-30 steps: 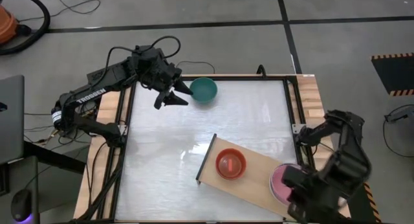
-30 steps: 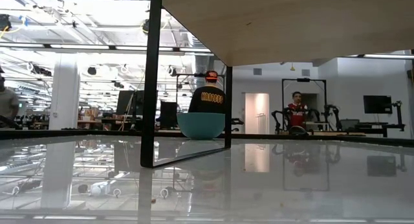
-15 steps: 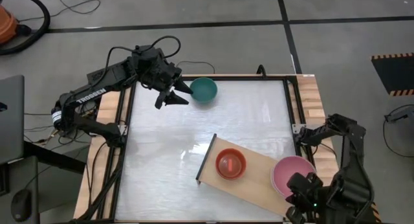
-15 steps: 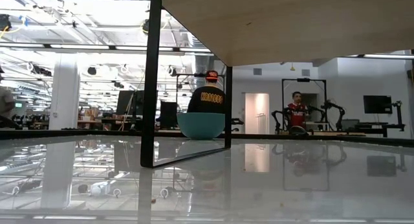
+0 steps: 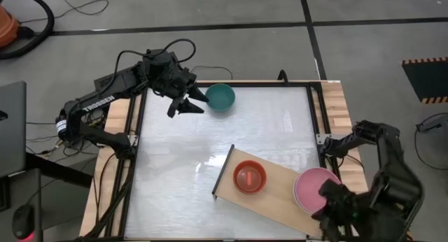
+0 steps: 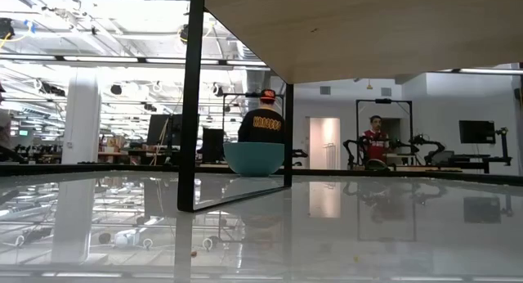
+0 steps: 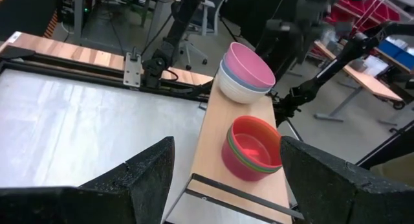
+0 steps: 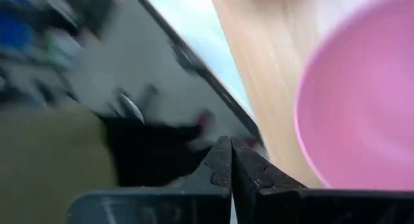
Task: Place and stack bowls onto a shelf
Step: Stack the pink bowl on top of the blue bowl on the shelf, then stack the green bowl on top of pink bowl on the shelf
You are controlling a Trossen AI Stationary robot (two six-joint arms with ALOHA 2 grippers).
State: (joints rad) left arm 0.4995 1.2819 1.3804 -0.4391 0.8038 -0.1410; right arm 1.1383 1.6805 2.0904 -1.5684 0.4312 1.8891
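Starting on the left: the left end effector [image 5: 187,102] hangs over the far left part of the tabletop [image 5: 175,158], fingers spread wide and holding nothing. The teal bowl [image 5: 220,97] sits just beside its fingertips, right up against the far edge of the tabletop, apart from the fingers as far as I can tell from above. In the low view that bowl [image 6: 254,159] is partly cut by a dark upright leg of the shelf.

Big bare glossy stretch in the middle and along the near left, so lots of room there.

Next comes the shelf [image 5: 276,193], lying at an angle toward the near right corner, its dark edge facing the middle of the tabletop. The red bowl [image 5: 249,177] sits near that dark end. In the left wrist view it [image 7: 253,146] tops a nested stack; a green rim peeks out below, the rest of that stack is hidden.

Further right, the pink bowl [image 5: 316,189] sits at the shelf's other end, close to the tabletop frame. The left wrist view shows it nested in a white bowl [image 7: 239,88], with a thin bluish rim between.

The right end effector [image 8: 230,160] is pinched fully closed on nothing, just off the pink bowl's rim. From above, the dark arm hides it.
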